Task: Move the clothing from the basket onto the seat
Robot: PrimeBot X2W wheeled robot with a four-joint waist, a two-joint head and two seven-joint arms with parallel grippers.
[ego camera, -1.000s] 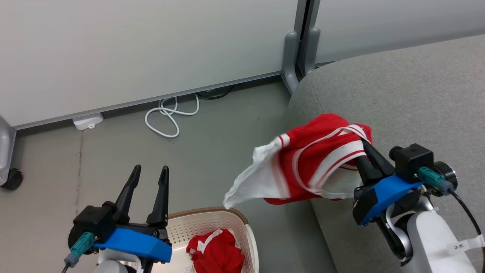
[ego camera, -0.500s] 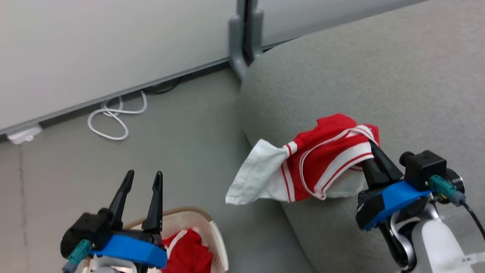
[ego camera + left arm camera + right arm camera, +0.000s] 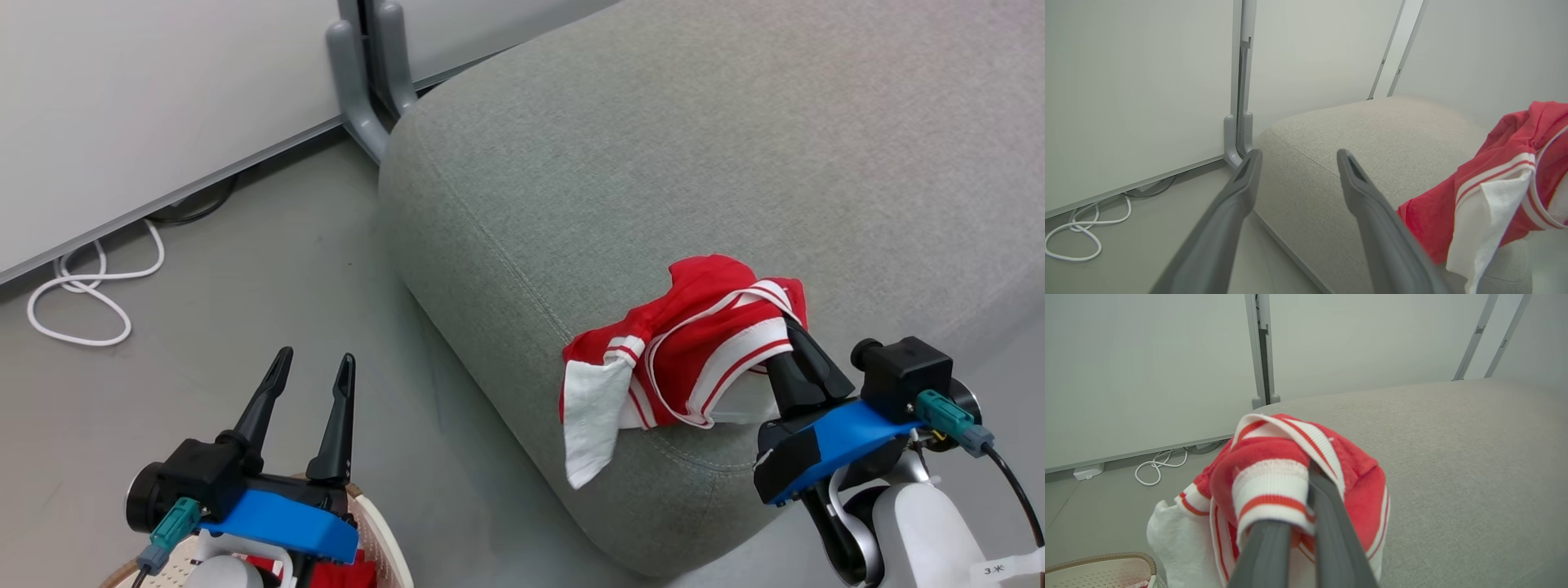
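Above the big grey woven-fabric seat [image 3: 735, 163], the red white-striped garment [image 3: 694, 343] is held up near the rounded corner, its white lining hanging over the edge; released here, it may slide off. The right gripper [image 3: 788, 331] pinches its striped band, while the left gripper [image 3: 315, 361] hovers spread and empty.

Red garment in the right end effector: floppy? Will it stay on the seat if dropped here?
Likely very floppy: the red garment sags in folds around the right end effector, its white lining hanging limp past the seat edge. Probably light: a pinch on the striped trim carries it. That overhang might drag it off.
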